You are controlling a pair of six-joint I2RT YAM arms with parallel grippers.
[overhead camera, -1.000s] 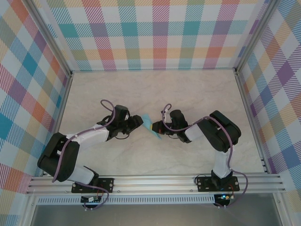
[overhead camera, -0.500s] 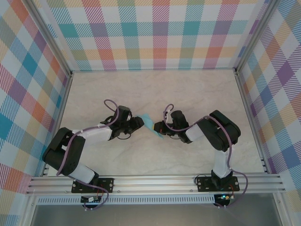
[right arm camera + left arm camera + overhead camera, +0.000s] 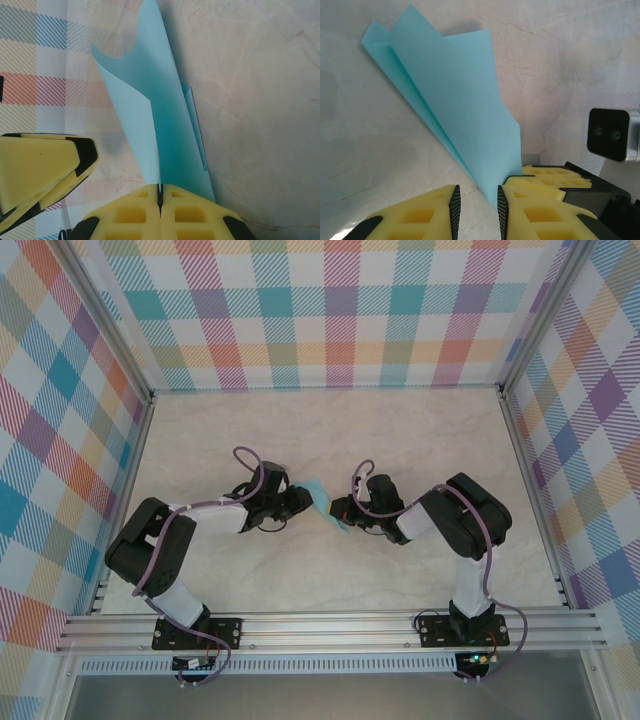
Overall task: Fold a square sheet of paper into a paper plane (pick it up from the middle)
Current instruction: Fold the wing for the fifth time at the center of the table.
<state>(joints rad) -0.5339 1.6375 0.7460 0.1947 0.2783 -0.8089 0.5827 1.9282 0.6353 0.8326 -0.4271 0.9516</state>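
The paper plane (image 3: pixel 322 502) is a light blue, pointed, folded shape with a centre crease, held up off the table between both arms. My right gripper (image 3: pixel 160 192) is shut on its rear edge, and the paper (image 3: pixel 165 125) rises from the closed pads. My left gripper (image 3: pixel 477 202) stands narrowly open at the plane's tail corner. That corner of the plane (image 3: pixel 455 110) dips into the gap beside the right-hand pad, and the left pad is apart from it. From above, the left gripper (image 3: pixel 300 502) and right gripper (image 3: pixel 338 512) face each other across the paper.
The right gripper's yellow fingers (image 3: pixel 555 180) and its wrist camera (image 3: pixel 612 134) sit close beside my left fingers. One left finger (image 3: pixel 45 165) is near the right gripper. The marble table (image 3: pixel 330 435) is walled by plaid panels (image 3: pixel 340 310) and framed by metal rails (image 3: pixel 330 625).
The left arm has slid right, up to the paper, and its jaws have narrowed around the tail corner. The right gripper has kept its hold and barely moved.
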